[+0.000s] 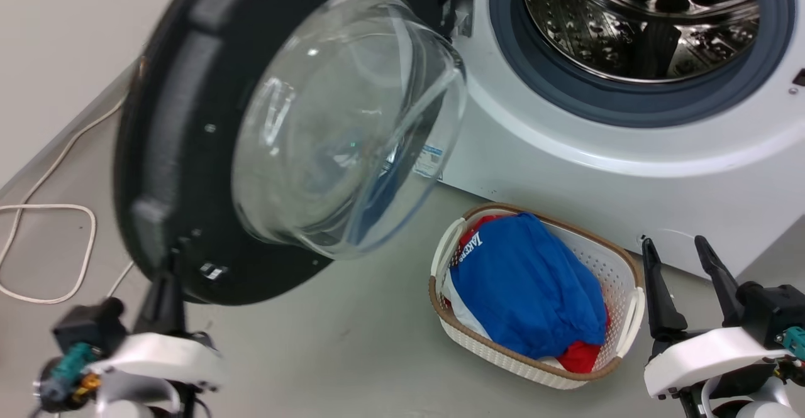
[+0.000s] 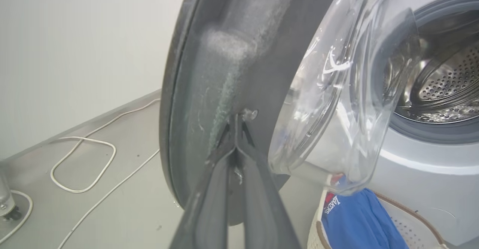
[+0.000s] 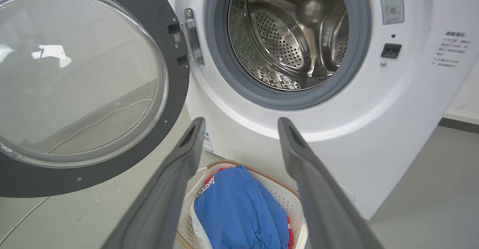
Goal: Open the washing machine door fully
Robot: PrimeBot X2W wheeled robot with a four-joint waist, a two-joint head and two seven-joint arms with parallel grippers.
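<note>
My left fingers (image 2: 217, 193), pressed shut, push on the inner frame of the washing machine door (image 1: 163, 122), swung wide of the washing machine (image 1: 597, 166). My right fingers (image 3: 164, 189) hang spread. Next, I judge: shove it farther outward.

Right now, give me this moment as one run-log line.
washing machine door: swung wide | left gripper: shut, tips on door's inner face | right gripper: open, free, near laundry basket

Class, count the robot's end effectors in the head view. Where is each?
2. The left end effector is at the door's lower rim; the right end effector stands open beside the laundry basket.
</note>
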